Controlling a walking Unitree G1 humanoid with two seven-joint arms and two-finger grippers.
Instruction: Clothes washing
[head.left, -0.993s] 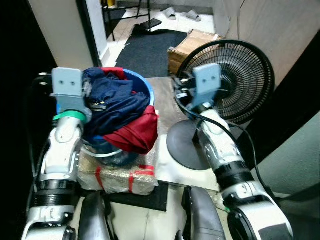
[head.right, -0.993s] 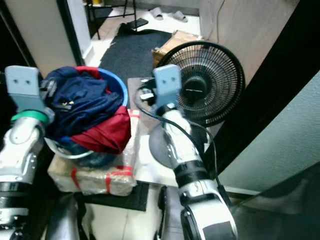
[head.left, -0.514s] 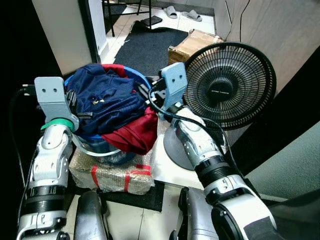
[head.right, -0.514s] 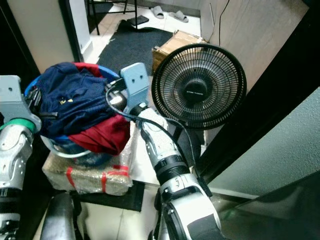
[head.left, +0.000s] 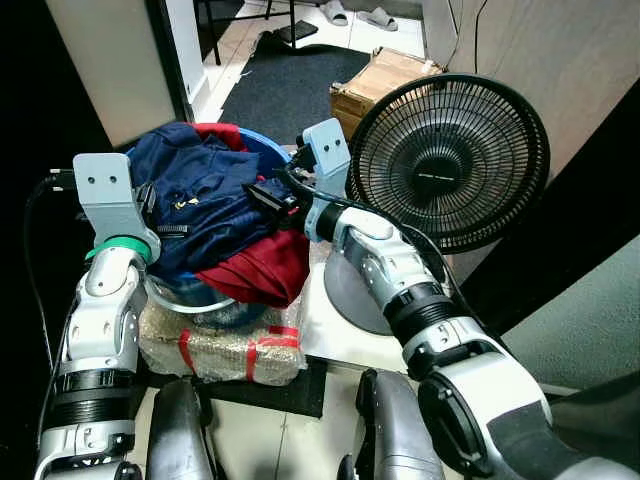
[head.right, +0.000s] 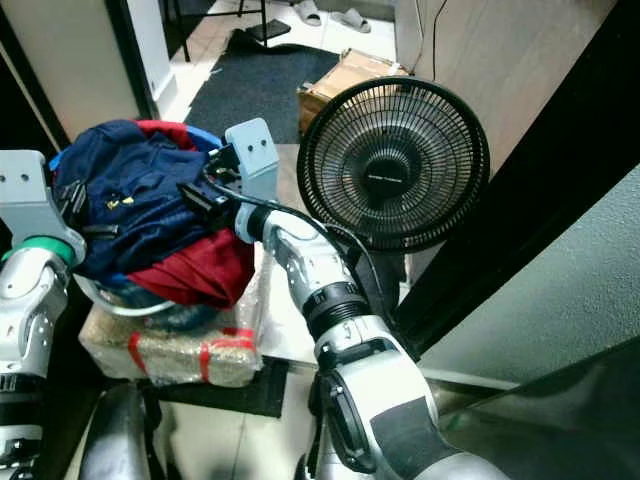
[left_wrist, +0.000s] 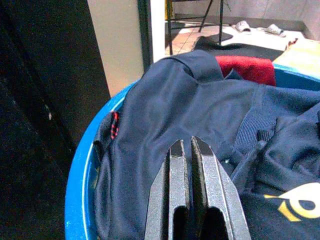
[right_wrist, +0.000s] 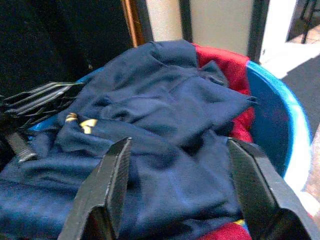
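A blue basin (head.left: 268, 146) is heaped with a navy garment (head.left: 205, 195) lying over a red garment (head.left: 255, 275) that spills over the front rim. My right gripper (right_wrist: 177, 165) hovers open just above the navy cloth on the basin's right side, its black fingers (head.left: 268, 195) spread with nothing between them. My left gripper (left_wrist: 190, 146) is shut and empty, resting against the navy cloth at the basin's left rim (left_wrist: 80, 170).
The basin stands on a plastic-wrapped bundle with red tape (head.left: 225, 340). A black floor fan (head.left: 445, 160) stands close on the right, its round base beside the bundle. Behind are a cardboard box (head.left: 385, 75), a dark mat (head.left: 285, 85) and a door frame (head.left: 170, 50).
My right arm has swung left from in front of the fan to over the basin's clothes. The left arm has stayed at the basin's left rim. The camera shifted slightly.
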